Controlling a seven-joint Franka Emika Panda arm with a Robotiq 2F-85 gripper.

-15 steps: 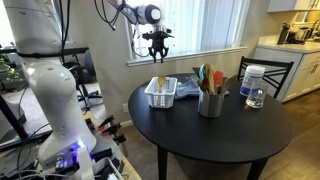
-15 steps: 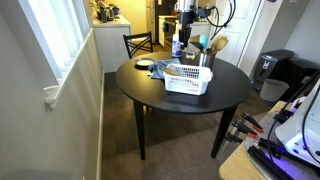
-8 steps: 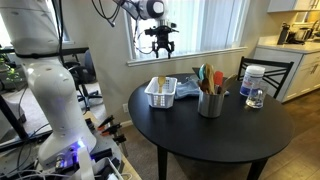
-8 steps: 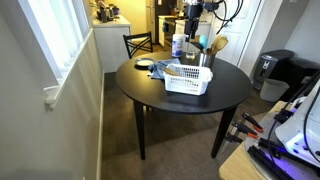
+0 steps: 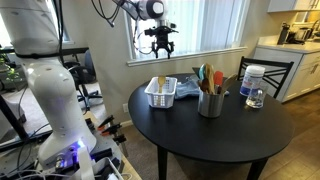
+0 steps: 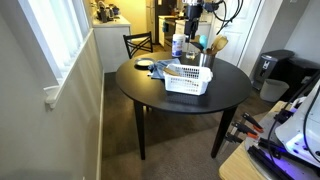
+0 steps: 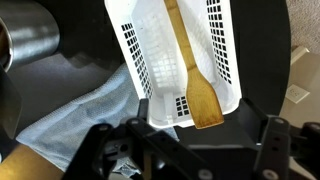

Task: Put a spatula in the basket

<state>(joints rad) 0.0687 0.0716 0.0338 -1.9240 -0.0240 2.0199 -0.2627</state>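
The white slotted basket [image 5: 161, 93] stands on the round black table [image 5: 210, 135], near its edge, in both exterior views [image 6: 188, 79]. In the wrist view a wooden spatula [image 7: 190, 70] lies lengthwise in the basket [image 7: 135, 50]. Its flat head sticks out over the short rim. My gripper [image 5: 161, 47] hangs high above the basket, well clear of it, and also shows in an exterior view [image 6: 193, 14]. Its fingers are spread wide with nothing between them [image 7: 185, 150].
A grey metal utensil holder [image 5: 210, 102] with several utensils stands beside the basket [image 7: 30, 35]. A light blue cloth [image 7: 70, 110] lies under and beside the basket. A white jar [image 5: 253, 80] and a glass [image 5: 254, 98] stand further along. A chair [image 5: 270, 68] is behind the table.
The gripper rose and shifted slightly sideways between one second ago and half a second ago, then stayed still. The basket and spatula have not moved.
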